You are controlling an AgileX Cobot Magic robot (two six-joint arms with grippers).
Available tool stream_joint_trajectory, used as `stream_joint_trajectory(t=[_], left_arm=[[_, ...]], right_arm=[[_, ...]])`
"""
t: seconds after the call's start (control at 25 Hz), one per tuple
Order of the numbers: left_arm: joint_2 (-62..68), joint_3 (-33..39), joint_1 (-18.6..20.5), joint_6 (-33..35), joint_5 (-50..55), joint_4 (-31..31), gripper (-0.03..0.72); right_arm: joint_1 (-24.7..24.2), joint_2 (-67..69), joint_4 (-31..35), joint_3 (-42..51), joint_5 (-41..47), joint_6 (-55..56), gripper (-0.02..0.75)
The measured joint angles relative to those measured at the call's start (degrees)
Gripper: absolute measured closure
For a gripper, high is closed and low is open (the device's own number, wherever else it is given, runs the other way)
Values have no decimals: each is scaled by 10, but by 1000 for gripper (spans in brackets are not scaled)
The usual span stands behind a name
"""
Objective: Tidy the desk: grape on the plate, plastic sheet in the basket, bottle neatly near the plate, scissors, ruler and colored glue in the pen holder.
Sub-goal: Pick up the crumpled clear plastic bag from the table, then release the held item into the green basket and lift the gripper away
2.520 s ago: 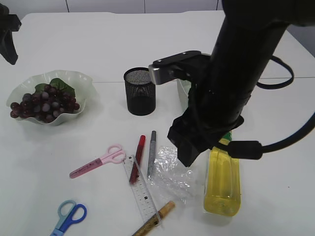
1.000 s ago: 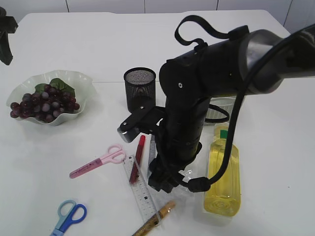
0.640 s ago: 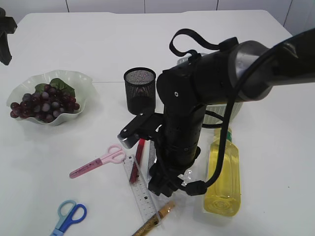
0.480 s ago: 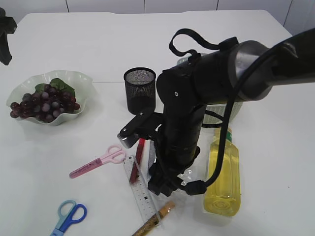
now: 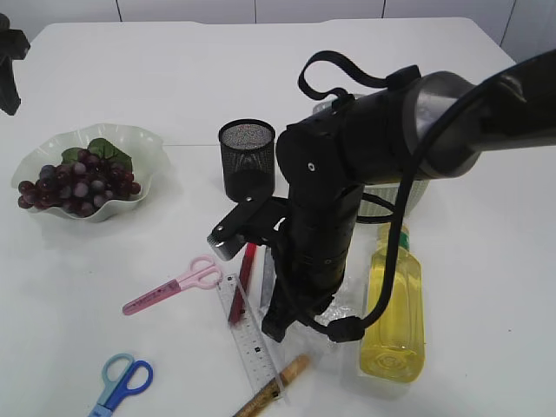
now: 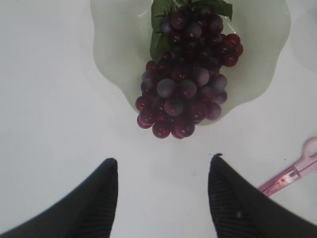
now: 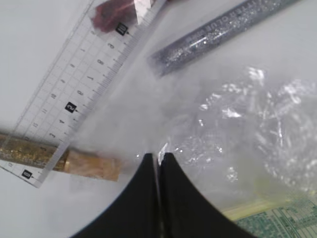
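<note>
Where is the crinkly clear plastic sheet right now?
In the right wrist view the plastic sheet lies on the table, its edge pinched between the right arm's shut jaws, just right of the ruler and below the silver glitter glue.

A plain white table (image 5: 113, 61) fills nearly the whole exterior view under even, soft light, with pale wall panels (image 5: 187, 9) along its far edge.

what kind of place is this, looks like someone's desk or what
Probably a staged desk for a robot tidying test: a bare white table, stationery such as pink scissors and a ruler, a mesh pen holder, and no other office clutter.
</note>
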Motion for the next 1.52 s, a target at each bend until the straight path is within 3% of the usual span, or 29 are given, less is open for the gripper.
stream_joint_trajectory(t=[0.16,0.52,0.88,1.24,1.52], left_arm=[[0,0,0,0,0,1,265],[0,0,0,0,0,1,265],[0,0,0,0,0,1,265],[0,0,0,0,0,1,267],[0,0,0,0,0,1,270]], right_arm=[[0,1,-1,-21,18,23,753],[0,1,-1,-168,168,94,753],[-11,2,-2,-299,189,149,753],[-120,4,-12,-409,199,191,753],[-211,7,-28,-428,201,205,753]])
